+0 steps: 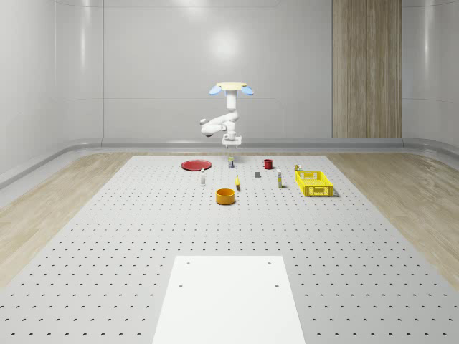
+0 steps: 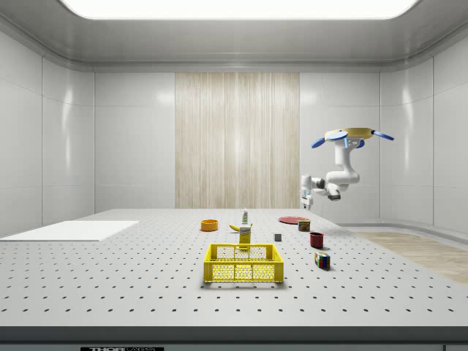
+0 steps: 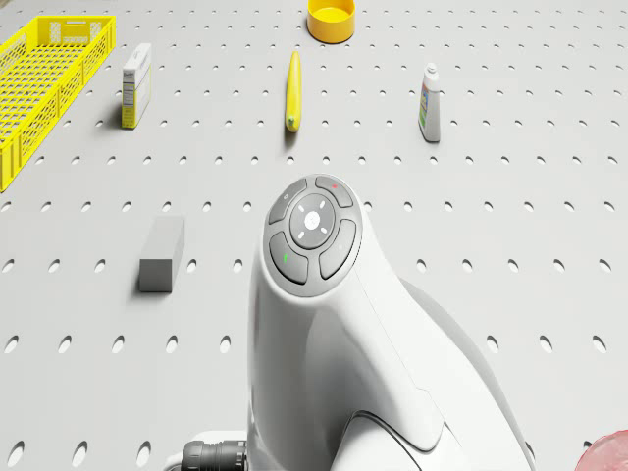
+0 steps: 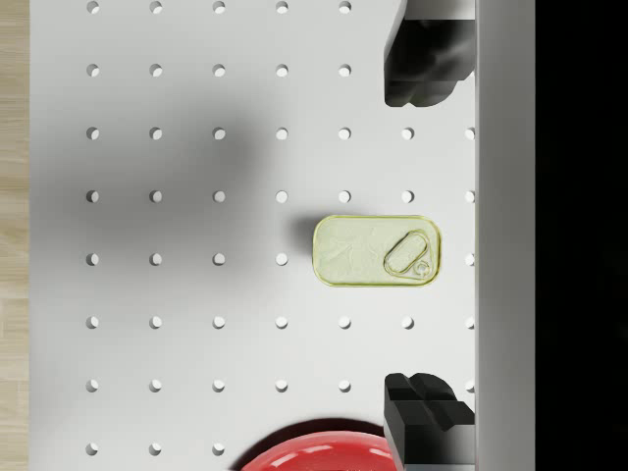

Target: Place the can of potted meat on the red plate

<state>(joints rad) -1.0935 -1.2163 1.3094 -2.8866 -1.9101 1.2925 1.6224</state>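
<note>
Tool point(image 4: 422, 250) spread wide, grasping nothing, black fingers point(image 4: 424, 64) standing apart on either side of the can point(image 4: 377, 251) as seen from the wrist, pointing straight down from above. Can lying flat on the tabletop point(image 4: 157, 294), pull-tab lid up, untouched by either finger, with bare surface between it and each one. Rim of the red plate point(image 4: 314, 457) just beside the can, apart from it, close by one finger.

Arm point(image 1: 219, 123) folded under the drone point(image 1: 231, 88), which hovers high over the far end of the tabletop, above the can point(image 1: 230, 163) and near the red plate point(image 1: 194, 165). In the side view, same drone point(image 2: 355, 136) aloft at that view's right, tool point(image 2: 306, 196) hanging above the can point(image 2: 303, 225).

Further out: red mug point(image 1: 267, 164) to the whole-scene view's right of the can, small grey block point(image 3: 162, 253), banana point(image 3: 292, 92), small bottle point(image 3: 430, 102) and a carton point(image 3: 136, 85) scattered across the middle. Orange bowl point(image 1: 226, 196) standing nearer the camera, contents impossible to tell. Yellow crate point(image 1: 314, 183) at the whole-scene view's right, nothing visible inside it in that view; in the side view a carton point(image 2: 244, 235) shows behind its rim, whether inside or beyond impossible to tell. Coloured cube point(image 2: 322, 259) on the tabletop near the mug point(image 2: 316, 240). White sheet point(image 1: 229, 297) at the near edge.
</note>
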